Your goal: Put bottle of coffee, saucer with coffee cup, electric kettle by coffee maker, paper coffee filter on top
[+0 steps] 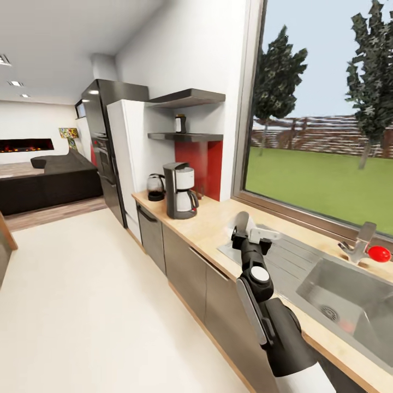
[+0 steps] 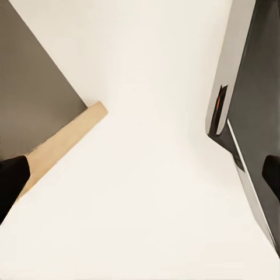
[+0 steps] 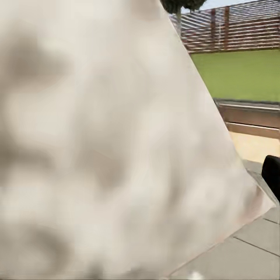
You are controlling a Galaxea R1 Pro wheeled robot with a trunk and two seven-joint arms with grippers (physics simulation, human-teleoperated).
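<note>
1. In the head view the right gripper (image 1: 252,229) sits right of centre, raised over the long light wood-grain kitchen countertop (image 1: 210,221) just before the steel sink (image 1: 344,297). It is clenched on a thin white paper coffee filter (image 1: 256,232), whose pale sheet sticks out on both sides of the claw.
2. In the right wrist view the same filter (image 3: 111,146) is a large, blurred white cone pressed close to the lens; one black fingertip (image 3: 271,175) shows at the right edge. How wide the claw stands cannot be read beyond its being closed on the paper.
3. The grey and silver coffee maker with a glass carafe (image 1: 180,190) stands on the countertop, left of centre, before the glossy red backsplash (image 1: 204,161).
4. The rounded black glassy electric kettle (image 1: 155,188) stands just beside the coffee maker, on its left in the frame.
5. The small dark bottle of coffee with a white label (image 1: 180,124) stands on the lower thin flat black kitchen shelf (image 1: 185,137), above the coffee maker.
6. The left wrist view looks at pale floor (image 2: 146,198) and a wood-edged grey panel; whether the left claw is open I cannot tell.
</note>
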